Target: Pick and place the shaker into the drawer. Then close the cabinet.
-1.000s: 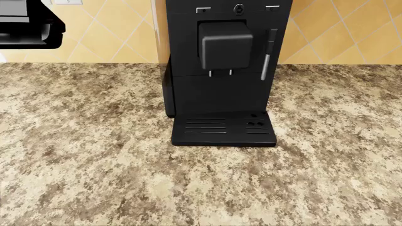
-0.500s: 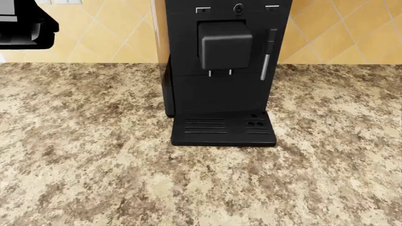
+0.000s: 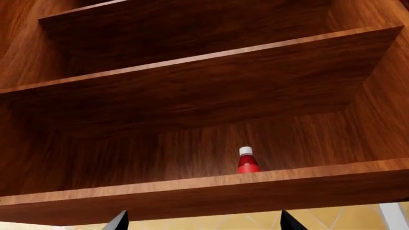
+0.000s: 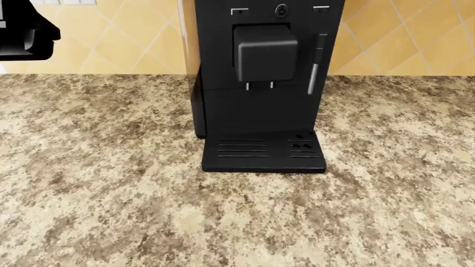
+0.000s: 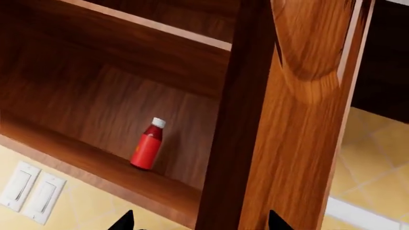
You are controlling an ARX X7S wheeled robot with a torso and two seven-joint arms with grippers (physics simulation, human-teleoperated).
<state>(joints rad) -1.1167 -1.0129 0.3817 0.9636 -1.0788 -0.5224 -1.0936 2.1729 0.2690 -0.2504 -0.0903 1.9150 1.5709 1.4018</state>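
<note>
Head view: tall black coffee machine [image 4: 263, 83] stands on the speckled beige granite countertop [image 4: 97, 189], against a yellow diagonal-tiled wall [image 4: 133, 44]. Its flat black drip tray [image 4: 263, 154] sticks out toward the front. A dark robot part [image 4: 22, 30] cuts into the upper left corner of that view; can't tell which link it is.

Small dark grey shaker: not visible in any view. Reddish-brown drawer: not visible either. Of the cabinet unit, only the granite top shows.

Left wrist camera points up into an open reddish-brown wooden wall shelf unit [image 3: 191, 96]. Small red bottle with a white cap [image 3: 247, 161] stands upright on the lowest shelf board [image 3: 211, 191], toward the back. Left gripper [image 3: 201, 224]: only two dark fingertips [image 3: 119, 221] at the frame edge, set well apart, nothing between them, so it's spread open.

Right wrist camera sees the same red bottle [image 5: 147, 144] from the side, upright on the shelf, next to a glossy wooden upright post [image 5: 233, 124]. Two white wall switches [image 5: 30, 190] sit on the tiles below the shelf. Right gripper [image 5: 198, 223]: two dark tips apart, empty, jaws open.
</note>
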